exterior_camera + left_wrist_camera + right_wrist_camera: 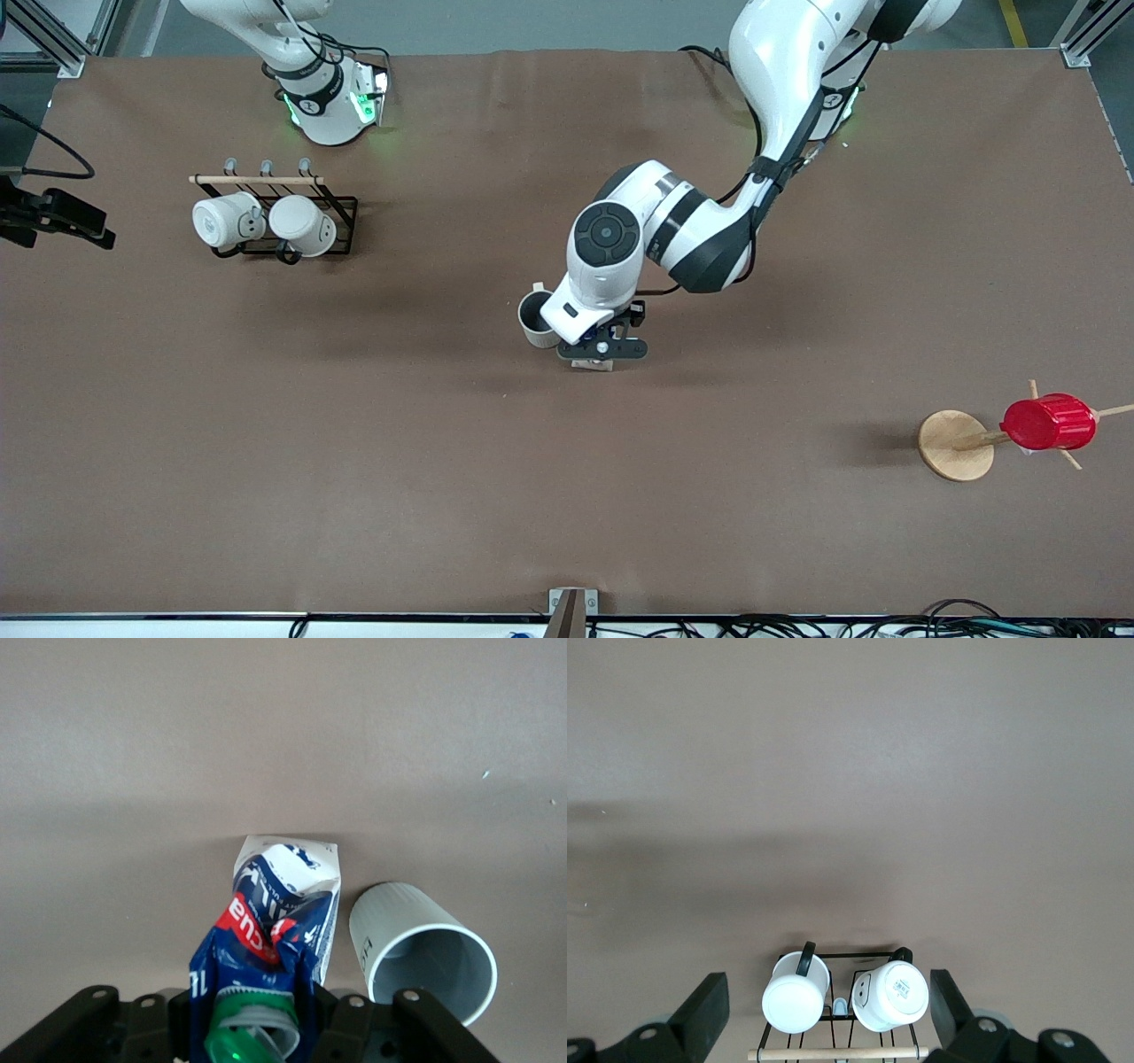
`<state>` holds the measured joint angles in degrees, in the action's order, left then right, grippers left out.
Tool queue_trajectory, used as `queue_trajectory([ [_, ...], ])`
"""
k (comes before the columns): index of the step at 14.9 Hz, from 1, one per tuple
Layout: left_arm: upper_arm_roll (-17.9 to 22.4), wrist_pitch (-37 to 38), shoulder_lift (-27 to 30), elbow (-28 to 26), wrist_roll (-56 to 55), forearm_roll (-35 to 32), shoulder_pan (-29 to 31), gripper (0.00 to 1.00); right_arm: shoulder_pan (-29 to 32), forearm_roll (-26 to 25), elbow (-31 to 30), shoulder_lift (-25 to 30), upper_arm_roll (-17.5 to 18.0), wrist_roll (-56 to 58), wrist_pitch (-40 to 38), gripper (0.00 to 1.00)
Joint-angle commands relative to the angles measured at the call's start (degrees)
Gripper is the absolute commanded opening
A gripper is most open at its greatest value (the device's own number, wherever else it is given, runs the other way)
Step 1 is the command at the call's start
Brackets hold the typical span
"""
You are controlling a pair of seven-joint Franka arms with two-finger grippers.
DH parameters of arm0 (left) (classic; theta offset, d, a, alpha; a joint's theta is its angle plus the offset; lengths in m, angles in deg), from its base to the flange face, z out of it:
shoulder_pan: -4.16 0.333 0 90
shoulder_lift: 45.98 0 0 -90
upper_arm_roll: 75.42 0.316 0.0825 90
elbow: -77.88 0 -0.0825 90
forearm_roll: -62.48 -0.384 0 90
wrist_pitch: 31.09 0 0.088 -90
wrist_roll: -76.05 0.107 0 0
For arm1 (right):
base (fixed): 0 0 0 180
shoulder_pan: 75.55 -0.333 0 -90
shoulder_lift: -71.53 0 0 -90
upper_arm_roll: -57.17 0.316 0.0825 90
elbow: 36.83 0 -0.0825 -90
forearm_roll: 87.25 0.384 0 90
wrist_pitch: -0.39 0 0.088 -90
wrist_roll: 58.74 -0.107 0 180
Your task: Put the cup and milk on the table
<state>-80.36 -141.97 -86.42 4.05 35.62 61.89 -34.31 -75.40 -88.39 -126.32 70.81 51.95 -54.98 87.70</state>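
The milk (276,920), a dark blue and white carton with a green cap, stands on the brown table (567,496) near its middle. My left gripper (602,347) is over it and shut on its top, fingers against both sides. In the front view the gripper hides nearly all of the carton. The cup (534,321), cream-white with a dark grey inside, stands upright on the table. It is right beside the milk toward the right arm's end, and it also shows in the left wrist view (425,952). My right gripper (826,992) is open and empty, high over the mug rack.
A black wire rack (341,217) holding two white mugs (226,220) with black handles stands near the right arm's base. A red ribbed cup (1050,423) hangs on a wooden peg stand (955,445) toward the left arm's end, nearer the front camera.
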Motion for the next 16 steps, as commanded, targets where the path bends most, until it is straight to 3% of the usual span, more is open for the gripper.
queue_trajectory([
  [1, 0.36, 2.15, 0.19, 0.62, -0.53, 0.69, -1.00, 0.24, 0.72, 1.31, -0.33, 0.64, 0.39, 0.54, -0.04, 1.00],
  [2, 0.28, 2.42, 0.36, 0.62, -0.35, 0.69, -1.00, 0.30, 0.72, 1.31, -0.33, 0.55, 0.39, 0.54, -0.04, 1.00],
  [3, 0.01, 2.42, 0.36, 0.62, -0.26, 0.69, -1.00, 0.46, 0.81, 1.31, -0.33, 0.55, 0.39, 0.54, -0.04, 1.00],
  [5, 0.01, 2.50, 0.54, 0.10, 0.70, 0.42, -0.91, 1.00, 0.81, 1.31, -0.51, 0.55, 0.39, 0.45, -0.21, 1.00],
  [10, 0.01, 2.42, 7.02, -1.40, 3.34, 0.42, 3.91, 1.00, 0.81, 1.23, -0.68, 0.46, 0.31, 0.54, -0.48, 1.00],
  [16, 0.19, 2.33, 19.68, -9.30, 10.72, -0.37, 13.14, 1.00, 0.81, 1.31, -0.68, 0.46, 0.31, 0.54, -0.48, 1.00],
])
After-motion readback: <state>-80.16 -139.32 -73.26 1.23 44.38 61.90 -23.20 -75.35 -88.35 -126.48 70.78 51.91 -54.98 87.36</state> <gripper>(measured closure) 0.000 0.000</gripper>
